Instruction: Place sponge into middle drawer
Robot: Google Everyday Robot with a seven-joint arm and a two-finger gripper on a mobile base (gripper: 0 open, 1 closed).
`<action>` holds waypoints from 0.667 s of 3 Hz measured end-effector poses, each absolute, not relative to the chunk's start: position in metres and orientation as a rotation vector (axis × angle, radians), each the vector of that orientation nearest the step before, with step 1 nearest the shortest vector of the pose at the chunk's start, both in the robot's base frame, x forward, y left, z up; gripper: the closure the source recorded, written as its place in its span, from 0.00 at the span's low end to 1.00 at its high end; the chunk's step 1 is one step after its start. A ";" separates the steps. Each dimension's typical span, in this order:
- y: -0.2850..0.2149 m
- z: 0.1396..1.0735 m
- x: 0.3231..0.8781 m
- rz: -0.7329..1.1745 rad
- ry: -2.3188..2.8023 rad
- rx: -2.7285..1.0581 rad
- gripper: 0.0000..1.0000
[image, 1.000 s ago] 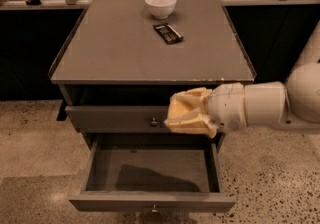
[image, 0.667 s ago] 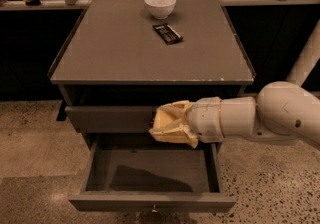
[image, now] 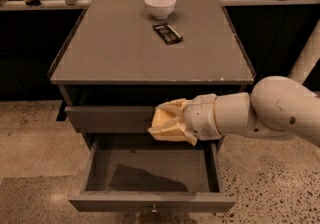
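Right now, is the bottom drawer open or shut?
Open. The middle drawer is pulled out from the cabinet, so its inside floor shows. The gripper holds the sponge in the air above it.

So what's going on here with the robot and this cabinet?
The robot's arm reaches in from the right, its gripper closed on the pale yellow sponge, held in front of the shut upper drawer and above the pulled-out middle drawer. The sponge is not yet inside it. A white bowl and a dark snack bar sit on the cabinet top.
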State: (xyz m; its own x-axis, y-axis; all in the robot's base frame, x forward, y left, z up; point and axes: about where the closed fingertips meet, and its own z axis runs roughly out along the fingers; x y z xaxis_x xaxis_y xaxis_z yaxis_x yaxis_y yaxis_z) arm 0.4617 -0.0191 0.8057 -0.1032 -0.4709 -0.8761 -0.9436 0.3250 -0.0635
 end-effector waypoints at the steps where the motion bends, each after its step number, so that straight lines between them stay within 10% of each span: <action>1: -0.013 0.793 0.464 0.516 1.829 -1.366 1.00; 2: 0.009 0.777 0.470 0.439 1.881 -1.424 1.00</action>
